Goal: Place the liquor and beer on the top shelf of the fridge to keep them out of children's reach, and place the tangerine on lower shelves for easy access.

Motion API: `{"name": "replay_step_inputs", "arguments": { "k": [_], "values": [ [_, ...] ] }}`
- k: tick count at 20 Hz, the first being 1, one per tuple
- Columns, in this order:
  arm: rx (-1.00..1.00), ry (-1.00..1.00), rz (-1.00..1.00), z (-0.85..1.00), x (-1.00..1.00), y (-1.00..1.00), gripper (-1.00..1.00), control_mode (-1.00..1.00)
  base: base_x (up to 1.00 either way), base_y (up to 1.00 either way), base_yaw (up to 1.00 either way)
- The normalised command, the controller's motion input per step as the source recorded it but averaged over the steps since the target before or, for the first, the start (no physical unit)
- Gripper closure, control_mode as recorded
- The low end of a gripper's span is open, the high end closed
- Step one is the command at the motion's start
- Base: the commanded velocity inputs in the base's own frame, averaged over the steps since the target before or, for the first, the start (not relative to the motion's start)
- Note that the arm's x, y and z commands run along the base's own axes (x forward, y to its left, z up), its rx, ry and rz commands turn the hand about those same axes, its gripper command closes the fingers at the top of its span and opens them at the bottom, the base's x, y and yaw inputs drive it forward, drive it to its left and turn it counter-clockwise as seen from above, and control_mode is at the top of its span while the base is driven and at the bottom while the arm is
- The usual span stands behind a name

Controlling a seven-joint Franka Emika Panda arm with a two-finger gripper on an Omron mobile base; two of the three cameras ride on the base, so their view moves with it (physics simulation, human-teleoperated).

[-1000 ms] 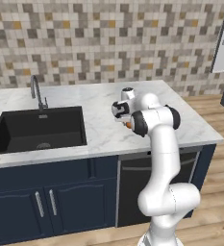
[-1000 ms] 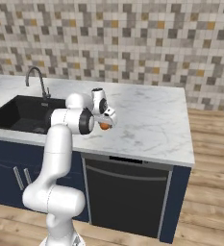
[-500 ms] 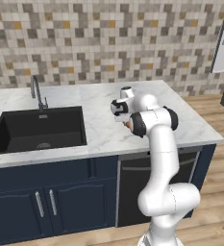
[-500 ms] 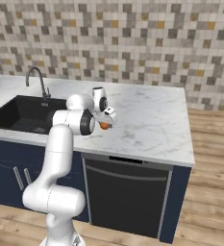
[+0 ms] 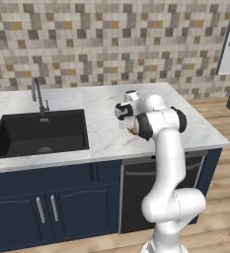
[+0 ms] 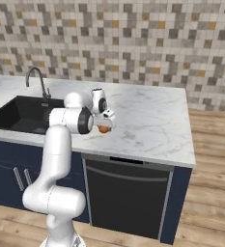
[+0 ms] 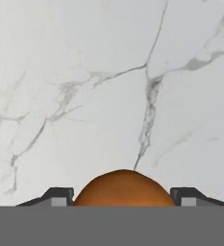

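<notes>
Jaws clamped on the tangerine (image 7: 124,187), one fingertip (image 7: 58,195) at each side of the fruit; the gripper (image 6: 104,126) points down so the fruit hangs just above the tabletop (image 6: 147,120). Judged: held at its widest part so it won't roll free. Sink (image 5: 40,131) lies well to the left.

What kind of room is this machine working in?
A kitchen, by the look of it: a black sink with a curved faucet, a marble counter over dark blue cabinets, and a mosaic tile wall.
</notes>
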Motion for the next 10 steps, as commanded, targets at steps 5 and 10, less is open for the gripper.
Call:
{"name": "replay_step_inputs", "arguments": {
  "k": [5,10],
  "values": [
    [0.00,0.00,0.00,-0.18,-1.00,-0.02,1.00,-1.00,0.00,0.00,0.00],
    [0.01,0.00,0.00,0.25,-1.00,0.00,1.00,-1.00,0.00,0.00,0.00]
  ]
}}
